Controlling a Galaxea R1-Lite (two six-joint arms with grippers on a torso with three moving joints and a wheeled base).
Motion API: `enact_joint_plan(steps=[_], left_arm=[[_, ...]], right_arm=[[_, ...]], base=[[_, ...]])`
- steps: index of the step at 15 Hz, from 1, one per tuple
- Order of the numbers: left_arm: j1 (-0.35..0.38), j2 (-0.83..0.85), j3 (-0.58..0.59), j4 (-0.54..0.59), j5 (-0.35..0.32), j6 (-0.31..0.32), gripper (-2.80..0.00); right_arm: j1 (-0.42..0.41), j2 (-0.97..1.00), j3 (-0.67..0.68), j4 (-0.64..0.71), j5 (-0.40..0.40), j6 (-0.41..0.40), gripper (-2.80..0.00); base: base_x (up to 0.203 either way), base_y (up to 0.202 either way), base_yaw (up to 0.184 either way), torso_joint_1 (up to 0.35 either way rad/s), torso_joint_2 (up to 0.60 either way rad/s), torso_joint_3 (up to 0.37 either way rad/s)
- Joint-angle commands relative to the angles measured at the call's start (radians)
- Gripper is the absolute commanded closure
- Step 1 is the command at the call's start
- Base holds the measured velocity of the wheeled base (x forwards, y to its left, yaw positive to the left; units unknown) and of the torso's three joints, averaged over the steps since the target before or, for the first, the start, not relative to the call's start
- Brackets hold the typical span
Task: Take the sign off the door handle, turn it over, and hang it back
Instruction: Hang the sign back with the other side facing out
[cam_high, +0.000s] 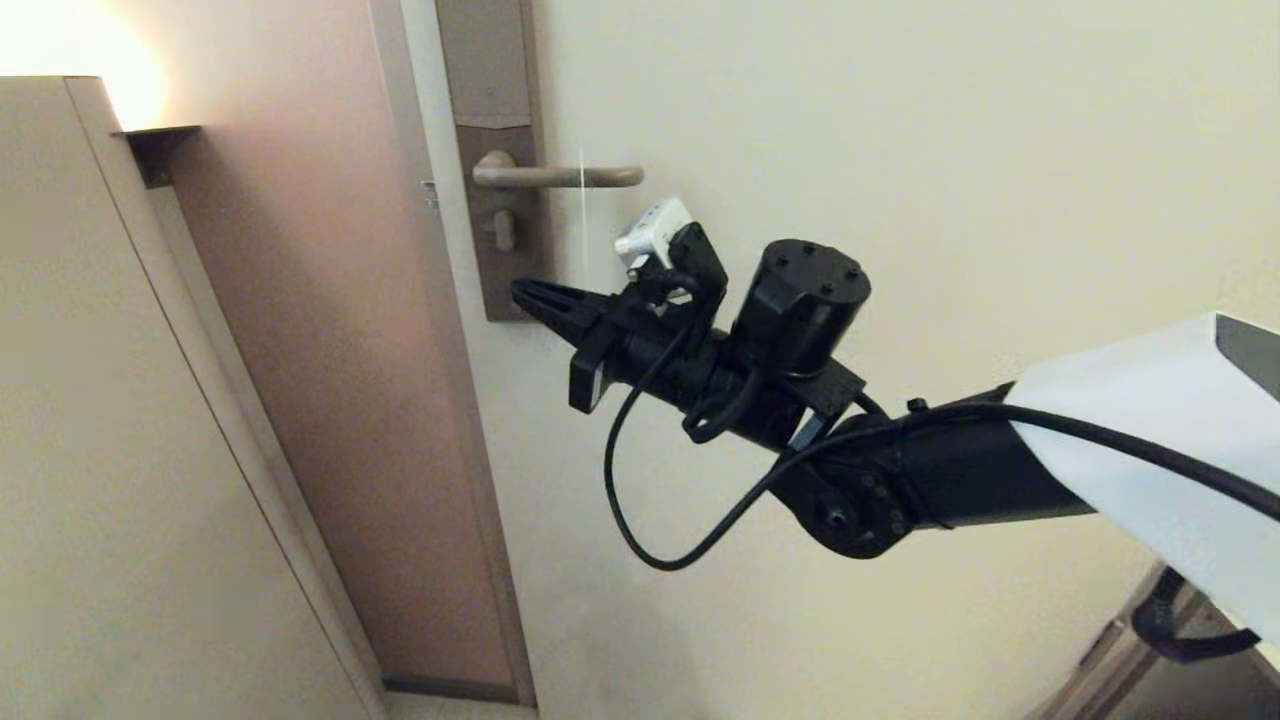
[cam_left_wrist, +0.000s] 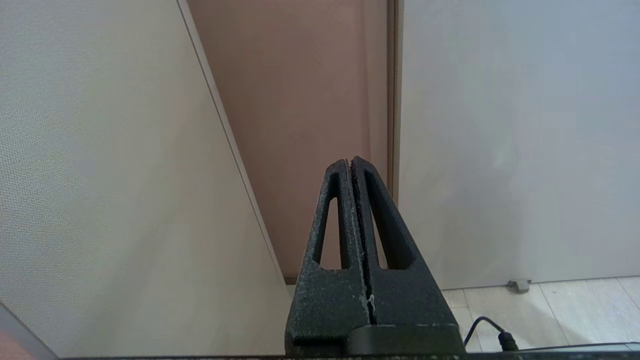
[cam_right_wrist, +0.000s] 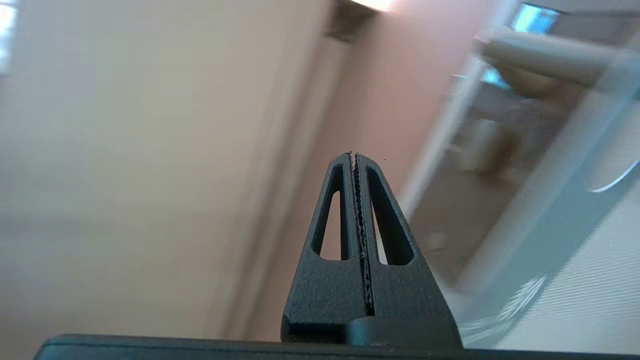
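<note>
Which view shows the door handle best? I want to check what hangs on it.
The head view: the handle shows whole and sharp, with the sign hanging edge-on from it and the shut right gripper below. The right wrist view shows the handle blurred. The left wrist view shows none of it.

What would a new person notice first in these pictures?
First, the black right arm reaching in from the right, its right gripper shut and empty at the bottom of the brown backplate. Above it, the door handle carries the sign, seen edge-on as a thin pale line. The left gripper is shut, well above the floor.
</note>
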Motion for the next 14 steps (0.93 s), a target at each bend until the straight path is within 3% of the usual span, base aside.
enact_joint_plan(steps=[1,7,14], left_arm=[[0.0,0.002,0.0,0.0,0.0,0.001,0.0],[0.0,0.002,0.0,0.0,0.0,0.001,0.0],[0.0,0.002,0.0,0.0,0.001,0.001,0.0]], right_arm=[[0.015,-0.102,0.076,-0.007,0.008,-0.001,0.0],[0.01,-0.266,0.271,-0.019,0.012,0.001,0.0],[-0.068,-0.154,0.264,-0.102,-0.001,-0.004,0.0]], base=[[0.0,0.0,0.0,0.0,0.0,0.0],[0.0,0.0,0.0,0.0,0.0,0.0],[0.0,0.0,0.0,0.0,0.0,0.0]])
